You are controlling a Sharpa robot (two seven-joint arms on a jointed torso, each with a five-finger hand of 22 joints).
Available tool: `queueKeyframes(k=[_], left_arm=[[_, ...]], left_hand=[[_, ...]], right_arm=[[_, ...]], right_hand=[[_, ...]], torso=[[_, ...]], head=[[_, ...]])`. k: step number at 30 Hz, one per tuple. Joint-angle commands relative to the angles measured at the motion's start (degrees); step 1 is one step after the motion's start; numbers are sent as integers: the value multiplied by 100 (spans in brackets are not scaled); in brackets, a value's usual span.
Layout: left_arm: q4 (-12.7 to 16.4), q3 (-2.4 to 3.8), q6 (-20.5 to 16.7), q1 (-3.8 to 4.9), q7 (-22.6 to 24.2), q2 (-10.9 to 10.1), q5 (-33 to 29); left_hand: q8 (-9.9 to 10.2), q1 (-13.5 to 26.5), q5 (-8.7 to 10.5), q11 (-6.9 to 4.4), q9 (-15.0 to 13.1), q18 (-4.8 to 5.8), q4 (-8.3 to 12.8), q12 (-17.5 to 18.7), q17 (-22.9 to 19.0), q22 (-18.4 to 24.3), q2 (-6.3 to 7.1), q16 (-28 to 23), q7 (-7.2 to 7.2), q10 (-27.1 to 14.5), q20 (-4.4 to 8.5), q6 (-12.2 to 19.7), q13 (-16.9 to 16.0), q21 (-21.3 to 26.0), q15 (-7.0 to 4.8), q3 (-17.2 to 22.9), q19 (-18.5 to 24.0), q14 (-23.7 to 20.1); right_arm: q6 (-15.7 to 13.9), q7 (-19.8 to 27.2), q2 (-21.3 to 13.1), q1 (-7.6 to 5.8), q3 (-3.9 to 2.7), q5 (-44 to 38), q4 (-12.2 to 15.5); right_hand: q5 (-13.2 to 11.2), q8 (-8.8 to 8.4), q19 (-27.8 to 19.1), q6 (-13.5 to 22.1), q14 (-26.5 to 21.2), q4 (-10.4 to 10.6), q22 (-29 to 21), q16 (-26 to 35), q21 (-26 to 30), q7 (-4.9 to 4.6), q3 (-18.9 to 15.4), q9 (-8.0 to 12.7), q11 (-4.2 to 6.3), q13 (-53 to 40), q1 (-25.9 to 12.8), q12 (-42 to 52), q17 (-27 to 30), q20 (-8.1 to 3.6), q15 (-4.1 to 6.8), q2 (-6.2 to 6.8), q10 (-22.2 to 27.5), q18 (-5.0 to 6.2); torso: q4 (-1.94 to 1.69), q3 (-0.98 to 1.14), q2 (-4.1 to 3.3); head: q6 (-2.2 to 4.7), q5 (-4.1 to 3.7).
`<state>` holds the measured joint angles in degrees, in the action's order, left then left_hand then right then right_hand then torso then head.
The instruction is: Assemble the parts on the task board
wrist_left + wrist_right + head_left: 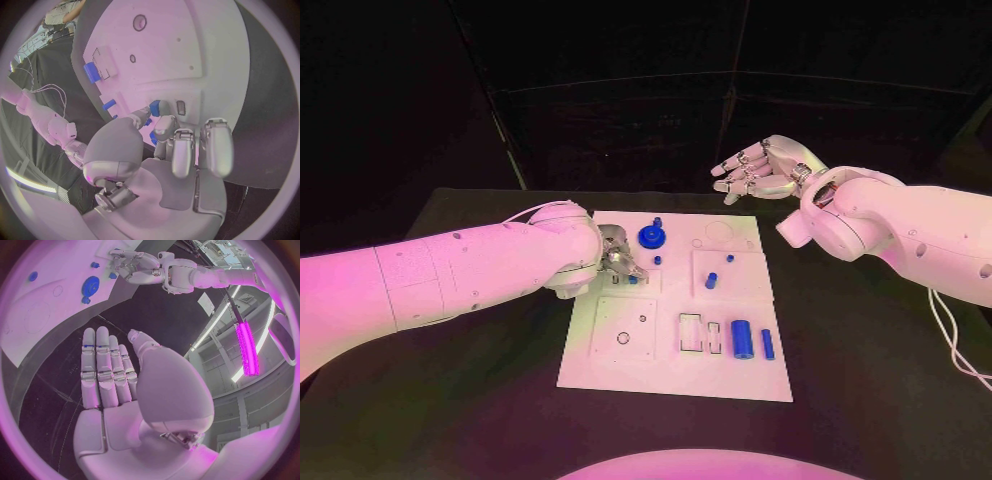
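Nearest the camera, along the board's [678, 375] front edge, two blue parts lie side by side: a thick cylinder [741, 340] and a thinner rod [767, 344] just beside it, next to two empty rectangular slots. Up the white plate now, and there are two small blue pegs, one [711, 281] standing mid-board, a tinier one [730, 258] just behind it. Further back sits one round blue gear [653, 236], and a small blue piece [656, 261] lies just in front of it, another just behind. That makes seven blue parts out in the open on the head view (any more would be hidden under the fingers).

Over to the left hand [615, 262]: it is over the board's left side, fingers curled in over the plate. The left wrist camera shows its fingertips [156, 107] bunched around small blue bits [154, 107] above the board surface; whether it really grips one or only touches it, I cannot tell.

And the right hand [759, 170]: it hovers off the board's far right corner, above the black table [862, 340]. Its own wrist camera shows the fingers [103, 365] straight and side by side, thumb apart, nothing in the palm. Well apart from every part, that one.
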<state>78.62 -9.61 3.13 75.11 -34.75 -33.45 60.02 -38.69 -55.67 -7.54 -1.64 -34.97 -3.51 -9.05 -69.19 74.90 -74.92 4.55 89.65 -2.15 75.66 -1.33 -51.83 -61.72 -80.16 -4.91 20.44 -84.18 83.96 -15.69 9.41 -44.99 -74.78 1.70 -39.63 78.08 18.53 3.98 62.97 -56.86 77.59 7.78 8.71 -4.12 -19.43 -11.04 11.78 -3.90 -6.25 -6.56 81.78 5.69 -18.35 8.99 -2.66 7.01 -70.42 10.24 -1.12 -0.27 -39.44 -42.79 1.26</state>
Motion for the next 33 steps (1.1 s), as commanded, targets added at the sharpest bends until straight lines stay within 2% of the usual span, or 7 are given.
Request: queueKeyframes(k=[1,7,12,19,21,26,33], left_arm=[[-4,-4,-2,-5,-38,-18,-22],[88,1,-64,16,-30,-123,-22],[211,28,-108,91,-19,-241,-21],[294,249,-71,240,-18,-390,-28],[273,287,-13,290,-37,-426,-30],[37,332,232,416,-70,-455,-44],[-770,347,587,505,9,-191,-66]], left_hand=[[-8,104,58,-23,-7,61,-111,-38,1510,-207,44,35,4,31,38,-39,-16,-29,-37,-291,-155,604],[1,45,232,-31,-15,62,-264,-54,1510,-221,34,35,12,33,48,-31,-31,-31,-45,-724,-159,604],[1,-21,447,-29,-24,59,-381,-55,1510,-213,33,35,13,25,49,-22,-28,-18,-47,-1014,-155,604],[15,-82,467,-26,-23,58,-467,-48,1510,-212,61,35,6,11,49,1,-15,-11,-44,-1266,-154,604],[22,-102,468,-23,-20,57,-486,-42,1510,-209,59,35,3,5,48,10,-7,-6,-43,-1318,-153,604],[153,-363,463,19,56,43,-479,51,1510,-140,-46,35,-50,-83,28,129,111,56,-13,-1473,-126,604],[597,-694,459,160,425,26,-523,150,1510,-66,-218,35,-215,-192,-80,325,249,134,101,-1835,-96,604]], right_arm=[[6,41,5,-13,-4,10,4],[4,43,6,-13,-4,10,-13],[-2,45,26,-13,-4,10,-61],[9,30,92,-12,-2,10,-152],[13,29,99,-12,-1,10,-163],[16,29,97,-12,-1,10,-165],[13,34,97,-12,0,10,-158]], right_hand=[[12,-10,30,49,-21,44,-8,14,30,0,-2,6,-37,9,-63,-27,8,7,-35,6,22,19],[11,-11,30,51,-22,45,-11,16,34,-1,-3,6,-38,11,-66,-28,9,8,-36,6,24,19],[10,-11,30,53,-24,45,-13,18,37,-1,-4,7,-38,12,-68,-29,10,9,-37,7,25,18],[16,-14,28,73,-37,58,-35,31,72,-10,-14,8,-50,26,-98,-41,21,21,-48,13,45,18],[18,-15,26,78,-43,59,-41,35,82,-12,-15,8,-53,30,-102,-45,25,24,-51,14,52,18],[18,-15,25,80,-45,59,-43,36,85,-13,-15,8,-54,31,-102,-46,26,25,-52,14,54,18],[22,-15,24,84,-51,58,-49,39,94,-14,-15,8,-56,35,-102,-49,29,27,-54,13,60,18]], torso=[[-1,-6,1],[0,-7,3],[0,-8,2],[-9,-2,0],[-7,-1,-1],[2,-2,0],[7,-4,-7]], head=[[6,-5],[24,-13],[43,-13],[60,-13],[70,-11],[72,-5],[76,0]])
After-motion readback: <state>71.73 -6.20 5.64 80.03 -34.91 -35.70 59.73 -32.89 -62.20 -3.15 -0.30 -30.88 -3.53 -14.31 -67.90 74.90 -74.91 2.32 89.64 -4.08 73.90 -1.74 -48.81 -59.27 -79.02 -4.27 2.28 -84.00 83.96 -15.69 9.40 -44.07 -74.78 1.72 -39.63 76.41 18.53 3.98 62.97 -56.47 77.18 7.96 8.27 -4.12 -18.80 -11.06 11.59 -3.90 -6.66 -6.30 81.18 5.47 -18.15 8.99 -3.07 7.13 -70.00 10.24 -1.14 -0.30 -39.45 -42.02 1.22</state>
